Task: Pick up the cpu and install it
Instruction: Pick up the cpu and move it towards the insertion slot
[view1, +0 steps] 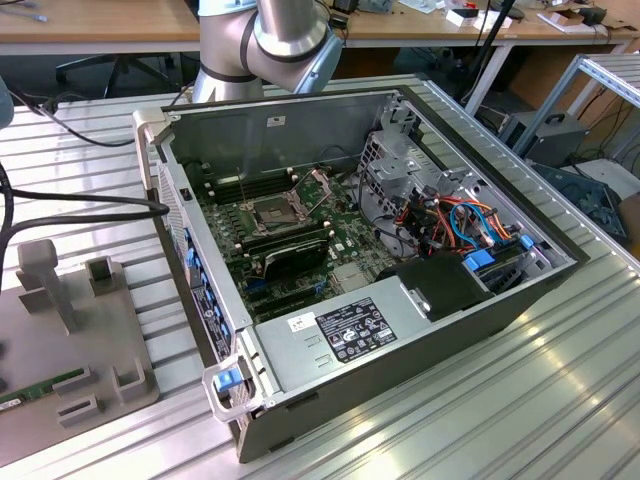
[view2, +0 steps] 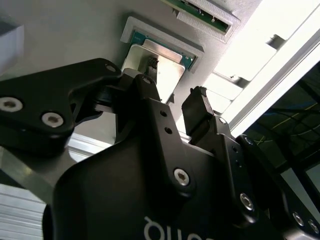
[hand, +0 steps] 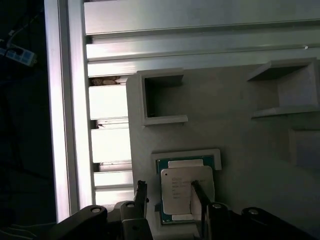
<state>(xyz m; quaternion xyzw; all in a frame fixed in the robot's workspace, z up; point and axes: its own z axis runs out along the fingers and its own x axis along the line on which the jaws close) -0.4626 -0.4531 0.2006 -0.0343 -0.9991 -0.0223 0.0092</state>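
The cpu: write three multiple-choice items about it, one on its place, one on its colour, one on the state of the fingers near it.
1. Where does the cpu lie?
A. In the motherboard socket
B. In a rimmed holder on the grey fixture plate
C. On the bare table slats

2. What colour is its top face?
A. Silver-grey
B. Gold
C. Black

3. How do the fingers stand?
A. Shut on the cpu, lifted clear
B. Shut on a memory stick
C. Apart, close over the cpu in its holder

Answers:
1 B: both wrist views show it inside the raised rim on the plate.
2 A: its metal face is dull silver, with a green edge around it.
3 C: a gap shows between the fingers, and the cpu lies flat in the holder.
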